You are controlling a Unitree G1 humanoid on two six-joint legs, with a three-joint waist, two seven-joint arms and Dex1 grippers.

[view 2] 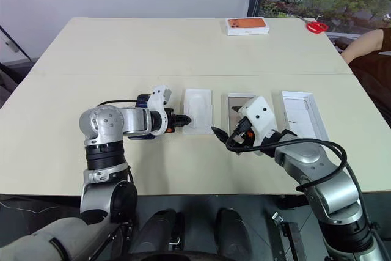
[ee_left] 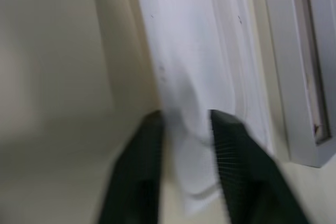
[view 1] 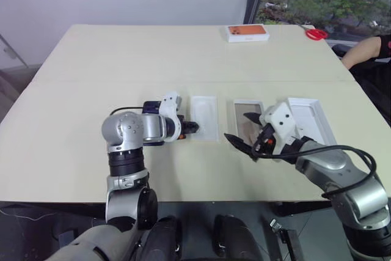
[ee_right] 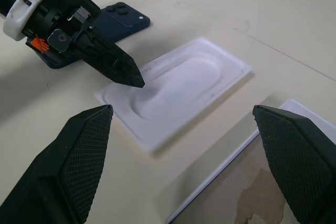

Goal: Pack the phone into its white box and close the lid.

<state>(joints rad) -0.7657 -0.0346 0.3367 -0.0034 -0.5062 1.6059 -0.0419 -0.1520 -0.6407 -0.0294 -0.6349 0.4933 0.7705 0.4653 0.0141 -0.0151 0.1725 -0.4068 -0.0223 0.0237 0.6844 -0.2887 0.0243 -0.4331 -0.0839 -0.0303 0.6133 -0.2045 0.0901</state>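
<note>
**Right wrist view: our left gripper was closing on the insert, the phone waited under our wrist**

Right wrist view showed our left gripper [ee_right: 131,77] closing on the near edge of the white insert [ee_right: 184,85], the moulded tray with the oval recess, its two black fingers drawing together over the thin rim. The phone [ee_right: 113,22] lay flat on the table [view 1: 91,59] just behind that gripper, half hidden under our left wrist, its camera cluster facing up. Beyond the fingertips and to their far side stood the white box [view 1: 247,117], open, its brownish floor bare; the lid [view 1: 314,120] lay past the box again, inside up. Our right gripper [view 1: 244,132] hung released over the box's near end, jaws wide, holding nothing.

We judged the insert feather-light and flexible, likely to bow if lifted by one edge. The phone looked rigid, dense for its size and glossy, so slippery between hard pads; we thought it best taken across its long edges near the middle, clear of the lenses. The lid, thin card, would dent under a hard squeeze.
</note>
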